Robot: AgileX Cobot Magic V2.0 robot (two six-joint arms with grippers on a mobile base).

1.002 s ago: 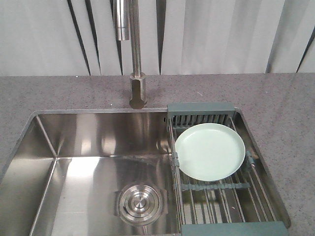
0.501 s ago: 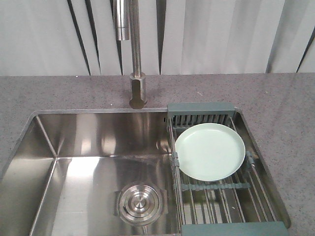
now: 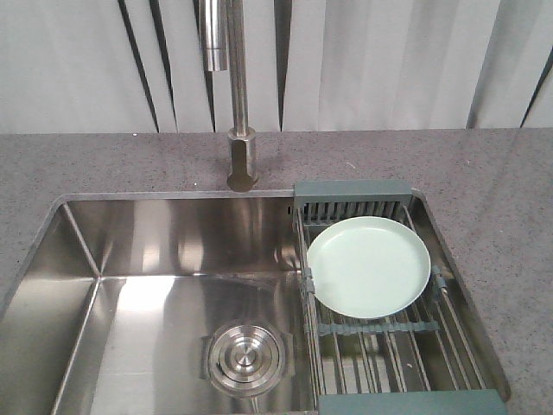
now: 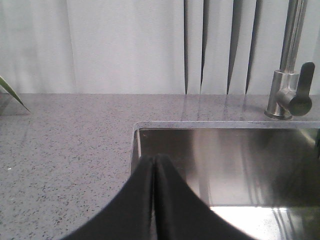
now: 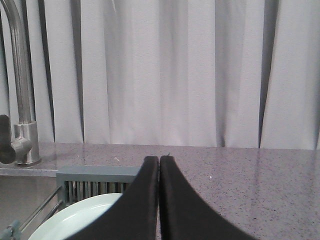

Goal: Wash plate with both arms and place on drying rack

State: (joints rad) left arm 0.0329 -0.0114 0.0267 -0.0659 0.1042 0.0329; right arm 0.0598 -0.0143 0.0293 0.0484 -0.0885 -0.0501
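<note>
The pale mint-green plate [image 3: 369, 266] lies flat on the drying rack [image 3: 393, 346], which spans the right end of the steel sink [image 3: 130, 311]. No arm shows in the front view. In the left wrist view my left gripper [image 4: 153, 159] is shut with nothing in it, its tips over the sink's left rear corner. My right gripper [image 5: 159, 159] is likewise shut and empty. It hovers short of the plate [image 5: 80, 215], whose rim shows at the lower left with the rack's grey-teal end piece [image 5: 95, 175] behind.
A tall steel faucet [image 3: 239, 130] rises behind the sink, its handle [image 4: 300, 95] visible in the left wrist view. A round drain [image 3: 245, 359] sits in the basin floor. Speckled grey countertop [image 3: 484, 173] surrounds the sink, with white curtains behind. A green leaf tip [image 4: 12, 95] shows at far left.
</note>
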